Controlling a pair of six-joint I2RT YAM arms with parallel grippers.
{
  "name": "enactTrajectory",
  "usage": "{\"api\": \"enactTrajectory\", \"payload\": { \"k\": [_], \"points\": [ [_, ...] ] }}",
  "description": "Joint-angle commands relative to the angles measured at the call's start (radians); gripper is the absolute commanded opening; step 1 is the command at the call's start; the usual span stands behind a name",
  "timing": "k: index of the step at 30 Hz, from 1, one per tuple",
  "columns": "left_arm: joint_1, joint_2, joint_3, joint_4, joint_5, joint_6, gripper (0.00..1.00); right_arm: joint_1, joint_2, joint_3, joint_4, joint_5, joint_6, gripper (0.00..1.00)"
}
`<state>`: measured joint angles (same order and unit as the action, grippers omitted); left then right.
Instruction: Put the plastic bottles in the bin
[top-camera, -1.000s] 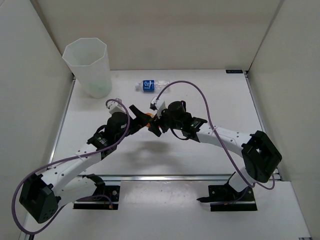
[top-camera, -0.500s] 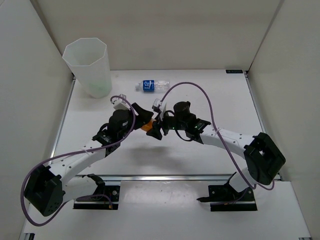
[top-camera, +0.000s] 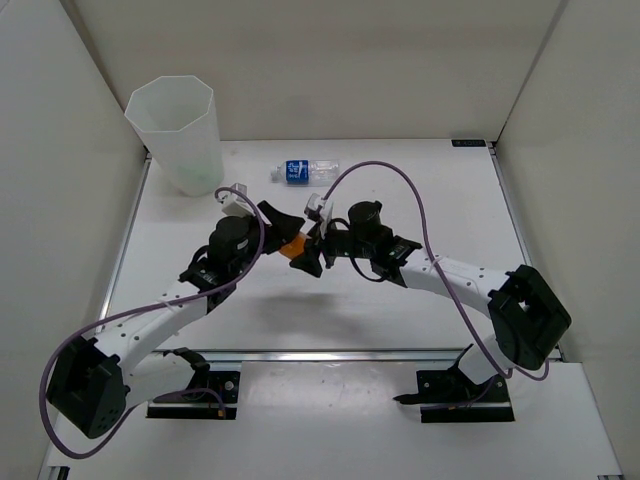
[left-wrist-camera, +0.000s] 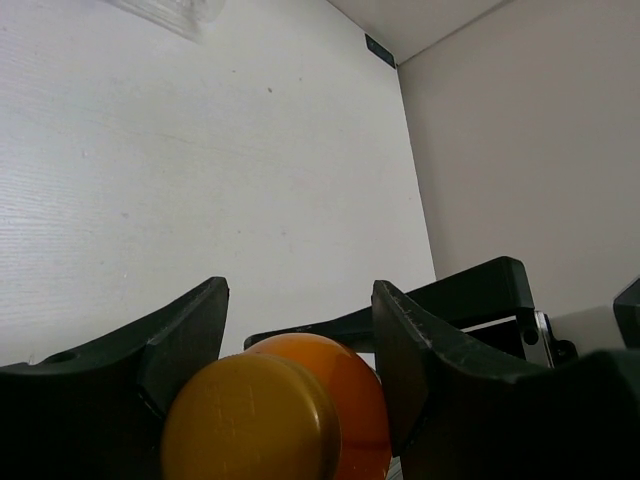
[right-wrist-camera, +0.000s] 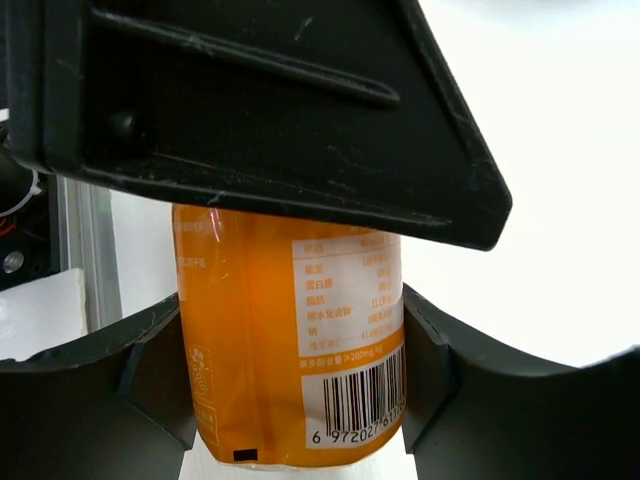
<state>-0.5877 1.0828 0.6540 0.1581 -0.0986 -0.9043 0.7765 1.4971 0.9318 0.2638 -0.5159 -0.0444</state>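
Top external, orange-filled bottle (top-camera: 293, 247) mid-table, bin (top-camera: 185, 140) far-left corner

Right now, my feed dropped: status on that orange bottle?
Right end effector shut on orange bottle. Left end effector straddles its cap, grip unclear. Blue-label bottle lies on table; bin stands far left.

orange bottle (top-camera: 294, 247) with a barcode label, up off the worktop (top-camera: 420, 200), gripped in the right pincer (right-wrist-camera: 292, 300), cap between the fingers of the left pincer (left-wrist-camera: 297, 300). clear bottle (top-camera: 303, 171) with blue label, lying flat at the back. tall white bin (top-camera: 195, 140), upright in the back left corner.
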Motion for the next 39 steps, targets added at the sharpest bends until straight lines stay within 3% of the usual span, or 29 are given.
{"api": "enactTrajectory", "payload": {
  "k": [1,3,8,12,16,19,27,35,39],
  "points": [
    [0.057,-0.029,0.055,-0.054,-0.036,0.057,0.0,-0.014,-0.041,0.047,0.08,0.013,-0.003,0.55],
    [0.086,-0.024,0.096,-0.074,-0.064,0.087,0.0,-0.026,-0.052,0.045,0.089,0.01,0.003,0.7],
    [0.172,-0.014,0.229,-0.112,-0.222,0.24,0.0,-0.052,-0.122,0.075,0.0,-0.003,-0.006,0.88],
    [0.276,0.074,0.451,-0.094,-0.457,0.384,0.0,-0.074,-0.221,0.016,-0.043,0.014,-0.015,0.92],
    [0.259,0.256,0.733,0.093,-0.778,0.728,0.0,-0.141,-0.284,0.012,-0.132,0.022,-0.023,0.92],
    [0.296,0.421,0.927,0.204,-0.863,0.959,0.0,-0.21,-0.331,-0.024,-0.178,0.037,-0.032,0.92],
    [0.442,0.75,1.275,0.144,-0.872,0.915,0.01,-0.465,-0.373,-0.065,-0.176,-0.093,0.021,0.89],
    [0.462,0.937,1.561,0.106,-0.934,0.936,0.04,-0.58,-0.343,-0.077,-0.169,-0.125,0.092,0.88],
    [0.496,0.997,1.593,0.109,-0.948,0.923,0.04,-0.606,-0.347,-0.111,-0.164,-0.125,0.127,0.87]
  ]
}}
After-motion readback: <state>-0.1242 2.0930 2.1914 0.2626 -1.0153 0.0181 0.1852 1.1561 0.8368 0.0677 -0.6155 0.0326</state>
